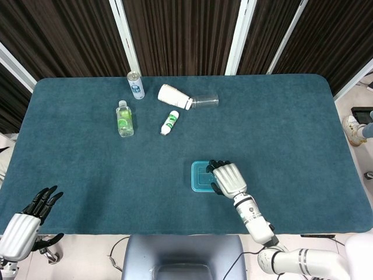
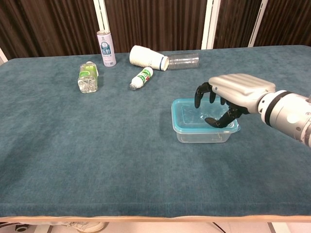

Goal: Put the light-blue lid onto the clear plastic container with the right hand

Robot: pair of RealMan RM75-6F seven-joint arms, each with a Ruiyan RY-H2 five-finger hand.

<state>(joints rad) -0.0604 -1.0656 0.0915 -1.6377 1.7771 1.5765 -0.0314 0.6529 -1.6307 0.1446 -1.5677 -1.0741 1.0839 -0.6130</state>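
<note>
Resting palm-down over the light-blue lid, the right hand has its dark fingers curled downward, the tips at or just above the lid's surface; the chest view does not settle whether they press on it or hover. Nothing is gripped in that hand. That lid sits on top of the clear plastic container, which stands on the teal table toward its near right side, and from above the hand covers the right part of the lid.

At the near left corner the left hand hangs off the table edge, fingers spread and holding nothing.

Further back lie a white paper cup on its side, touching a clear plastic cup, a small white bottle lying down, a green-labelled bottle, and an upright can.
</note>
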